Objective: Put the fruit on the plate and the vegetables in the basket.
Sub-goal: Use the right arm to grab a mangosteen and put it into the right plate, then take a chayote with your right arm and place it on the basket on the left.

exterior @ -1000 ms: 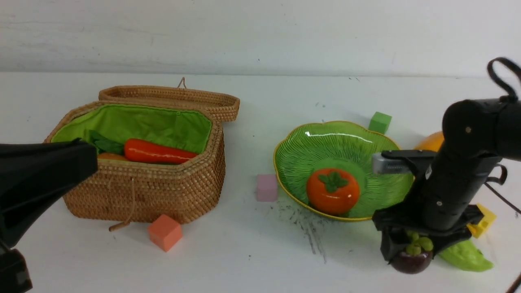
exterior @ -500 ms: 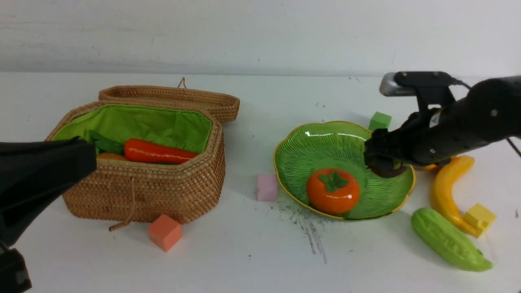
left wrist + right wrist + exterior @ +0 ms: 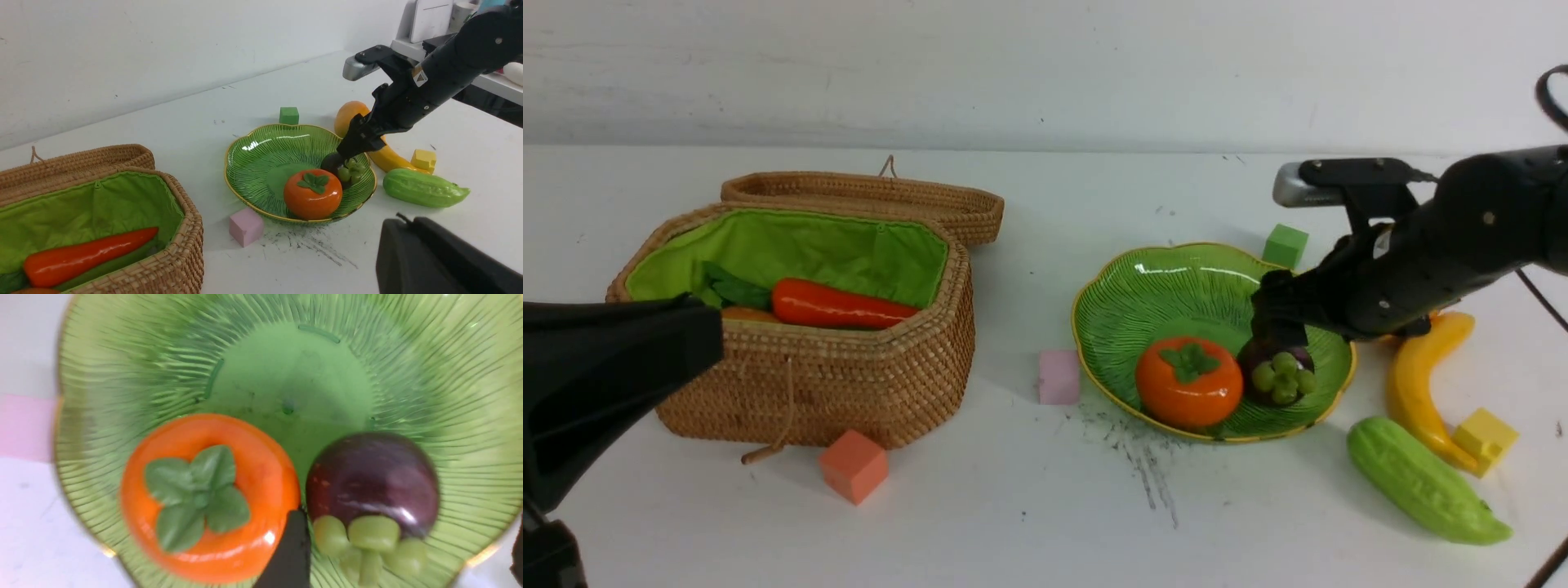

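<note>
The green plate (image 3: 1176,282) holds the orange persimmon (image 3: 1188,382) and, touching it, the purple mangosteen (image 3: 1278,371). My right gripper (image 3: 1272,327) hangs open just above the mangosteen (image 3: 372,482), one finger (image 3: 290,551) on each side of it and neither gripping. The banana (image 3: 1417,384) and the green gourd (image 3: 1421,482) lie on the table right of the plate, with the mango (image 3: 351,116) behind my right arm. A carrot (image 3: 837,306) lies in the wicker basket (image 3: 833,384). My left gripper (image 3: 709,331) is shut and empty in front of the basket's left end.
Foam cubes lie about: pink (image 3: 1058,376) left of the plate, green (image 3: 1285,245) behind it, orange (image 3: 854,465) before the basket, yellow (image 3: 1486,439) by the banana. The basket lid (image 3: 866,196) lies open at the back. Black scuffs mark the table before the plate.
My right gripper lifted the mangosteen from the table's front right, carried it over the plate and let it go. It now rests beside the persimmon. The left arm barely moved.
</note>
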You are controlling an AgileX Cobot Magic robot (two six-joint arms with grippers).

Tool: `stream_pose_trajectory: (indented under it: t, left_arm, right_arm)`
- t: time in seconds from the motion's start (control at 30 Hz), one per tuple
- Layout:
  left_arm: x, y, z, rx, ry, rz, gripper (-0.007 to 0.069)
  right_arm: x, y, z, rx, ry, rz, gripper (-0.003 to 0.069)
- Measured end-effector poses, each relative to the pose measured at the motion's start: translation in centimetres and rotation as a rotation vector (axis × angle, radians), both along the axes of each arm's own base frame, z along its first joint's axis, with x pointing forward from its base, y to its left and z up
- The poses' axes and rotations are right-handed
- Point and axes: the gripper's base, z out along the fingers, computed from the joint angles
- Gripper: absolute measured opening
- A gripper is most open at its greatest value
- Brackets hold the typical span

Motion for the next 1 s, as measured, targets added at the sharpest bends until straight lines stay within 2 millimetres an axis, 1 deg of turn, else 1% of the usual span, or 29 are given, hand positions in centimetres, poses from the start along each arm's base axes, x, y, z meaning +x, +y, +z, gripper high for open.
stream_pose_trajectory:
  t: [0.1,0.2,0.33,0.37,0.4,0.43,0.5,0.53,0.57,0.63,0.67,0.7,0.8,0.87,0.93,1.0]
  left_arm:
    - [0.0,0.0,-0.1,0.003,0.005,-0.003,0.0008]
    - [0.0,0.0,-0.1,0.006,0.009,-0.005,0.0008]
    - [0.0,0.0,-0.1,0.006,0.010,-0.006,0.0009]
    - [0.0,0.0,-0.1,0.006,0.010,-0.006,0.0009]
    - [0.0,0.0,-0.1,0.006,0.010,-0.006,0.0009]
    - [-0.1,0.0,-0.1,0.007,0.010,-0.006,0.0010]
    - [-0.1,0.0,-0.1,0.008,0.013,-0.008,0.0011]
    - [-0.1,-0.1,-0.2,0.011,0.018,-0.011,0.0011]
    - [-0.1,-0.1,-0.3,0.016,0.025,-0.015,0.0013]
    - [-0.2,-0.1,-0.3,0.021,0.033,-0.020,0.0015]
    - [-0.2,-0.1,-0.4,0.023,0.036,-0.022,0.0015]
    - [-0.2,-0.1,-0.4,0.027,0.043,-0.026,0.0016]
    - [-0.3,-0.2,-0.5,0.033,0.053,-0.032,0.0017]
    - [-0.3,-0.2,-0.6,0.034,0.055,-0.033,0.0017]
    - [-0.3,-0.2,-0.6,0.036,0.058,-0.035,0.0018]
    - [-0.3,-0.2,-0.6,0.036,0.058,-0.035,0.0019]
  right_arm:
    - [-1.0,-0.2,2.4,0.003,-0.009,0.006,0.0599]
    - [-2.7,-0.8,4.7,-0.036,0.002,0.032,0.0515]
    - [-5.8,-2.1,7.2,-0.163,0.051,0.101,0.0338]
    - [-6.1,-2.3,7.3,-0.178,0.063,0.105,0.0320]
    - [-6.9,-2.7,7.4,-0.213,0.101,0.111,0.0278]
    - [-8.1,-3.4,6.9,-0.270,0.185,0.118,0.0230]
    - [-8.8,-3.8,5.9,-0.308,0.249,0.128,0.0211]
    - [-9.1,-3.9,5.0,-0.331,0.269,0.142,0.0218]
    - [-9.0,-4.0,3.9,-0.346,0.272,0.156,0.0247]
    - [-8.7,-3.9,2.8,-0.354,0.263,0.168,0.0299]
    - [-8.6,-3.9,2.2,-0.359,0.265,0.174,0.0336]
    - [-8.0,-3.8,1.4,-0.363,0.246,0.181,0.0397]
    - [-6.6,-3.5,-0.5,-0.368,0.226,0.191,0.0545]
    - [-5.5,-3.5,-1.9,-0.367,0.227,0.193,0.0612]
    - [-4.8,-3.5,-3.1,-0.368,0.238,0.195,0.0638]
    - [-4.2,-3.3,-4.5,-0.370,0.261,0.203,0.0644]
